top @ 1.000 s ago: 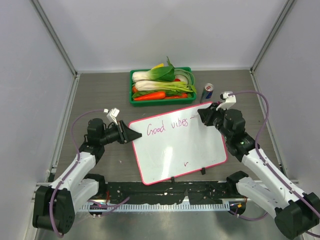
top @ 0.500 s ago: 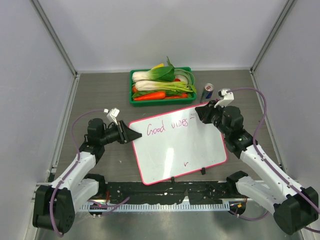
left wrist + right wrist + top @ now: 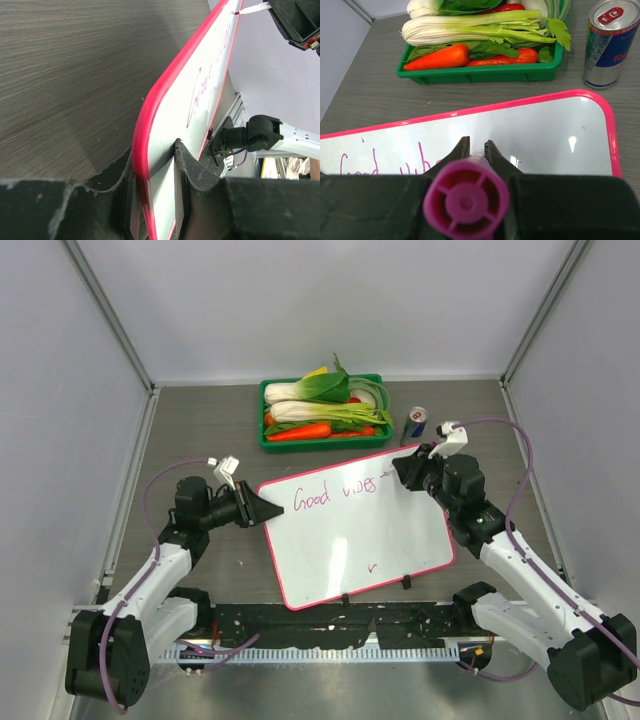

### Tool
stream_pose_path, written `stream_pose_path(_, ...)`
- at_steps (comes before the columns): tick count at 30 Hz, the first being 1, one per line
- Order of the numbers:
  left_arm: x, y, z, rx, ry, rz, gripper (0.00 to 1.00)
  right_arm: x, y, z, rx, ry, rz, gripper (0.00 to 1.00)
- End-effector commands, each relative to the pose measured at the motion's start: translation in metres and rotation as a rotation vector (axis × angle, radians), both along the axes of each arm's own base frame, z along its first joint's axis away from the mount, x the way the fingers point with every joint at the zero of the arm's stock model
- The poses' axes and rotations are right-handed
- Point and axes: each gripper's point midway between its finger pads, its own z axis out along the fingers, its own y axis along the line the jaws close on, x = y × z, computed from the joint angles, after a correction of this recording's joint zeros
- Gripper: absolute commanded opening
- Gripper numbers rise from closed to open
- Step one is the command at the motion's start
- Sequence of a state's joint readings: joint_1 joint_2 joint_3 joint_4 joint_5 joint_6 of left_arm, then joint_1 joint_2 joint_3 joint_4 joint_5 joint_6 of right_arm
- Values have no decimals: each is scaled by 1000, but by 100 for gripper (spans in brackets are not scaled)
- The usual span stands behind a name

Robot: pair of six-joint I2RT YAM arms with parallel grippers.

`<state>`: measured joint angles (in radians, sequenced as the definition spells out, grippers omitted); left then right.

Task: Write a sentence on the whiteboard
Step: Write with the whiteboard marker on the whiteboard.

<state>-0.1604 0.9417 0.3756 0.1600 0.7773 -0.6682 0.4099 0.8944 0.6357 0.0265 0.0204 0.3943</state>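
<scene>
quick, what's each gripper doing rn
Left gripper: closed on the whiteboard at its edge.
Right gripper: closed on a magenta marker.

One whiteboard point(image 3: 360, 540), one tray point(image 3: 320, 446), one can point(image 3: 415, 424)

Lit evenly from above; caught glare spots on the glossy pink-framed white board point(image 3: 545, 127); blurred the close magenta plastic marker point(image 3: 466, 200).

On the table point(image 3: 200, 420), the whiteboard point(image 3: 350, 540) lies before a vegetable tray point(image 3: 320, 444), a can point(image 3: 415, 425) right of the tray.
</scene>
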Motion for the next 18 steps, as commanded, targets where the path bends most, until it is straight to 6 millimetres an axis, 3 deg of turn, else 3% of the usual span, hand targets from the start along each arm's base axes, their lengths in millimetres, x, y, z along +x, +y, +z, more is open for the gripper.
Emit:
stream_pose_path(1, 30, 37, -33, 216, -79, 172, 0, -2, -5, 6, -12, -32, -10, 1)
stream_pose_path(11, 29, 36, -32, 211, -80, 168, 0, -10, -5, 1, -11, -20, 6, 1)
stream_pose_path(18, 29, 36, -33, 209, -76, 167, 0, -18, -8, -13, -25, 24, 7, 1)
